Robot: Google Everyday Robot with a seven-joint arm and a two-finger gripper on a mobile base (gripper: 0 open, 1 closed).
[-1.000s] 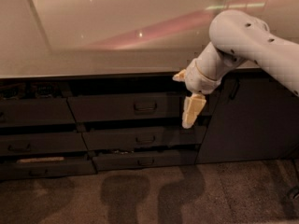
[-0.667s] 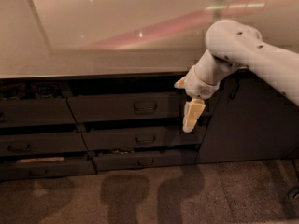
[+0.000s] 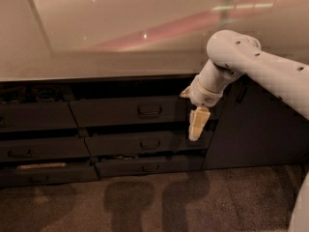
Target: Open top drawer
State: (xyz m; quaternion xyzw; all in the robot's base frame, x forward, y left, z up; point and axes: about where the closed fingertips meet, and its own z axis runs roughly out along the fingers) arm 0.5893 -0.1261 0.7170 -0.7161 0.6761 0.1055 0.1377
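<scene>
We are holding our gripper (image 3: 198, 123) pointed downward in front of the drawer bank, and we are seeing it over the right end of the top drawer (image 3: 116, 113), its pale tip reaching down toward the drawer front below. We are not able to tell whether the gripper is open or closed from this angle, and we are not seeing it gripping anything. Our white arm (image 3: 251, 64) is coming in from the right and bending down at the wrist just above the gripper. The top drawer is sitting directly under the edge of the pale countertop (image 3: 111, 37), and its small loop handle (image 3: 149, 110) is lying left of the gripper, clearly apart from it. Below it, two narrower drawer fronts (image 3: 145, 144) are showing like handles. Further left, another column of dark drawers (image 3: 36, 116) is running down, and a pale strip (image 3: 41, 166) is lying in the lowest one. To the right of the gripper a tall dark cabinet door (image 3: 256, 129) is standing. Two soft shadows (image 3: 154, 199) are falling on the speckled floor (image 3: 241, 197) in front.
</scene>
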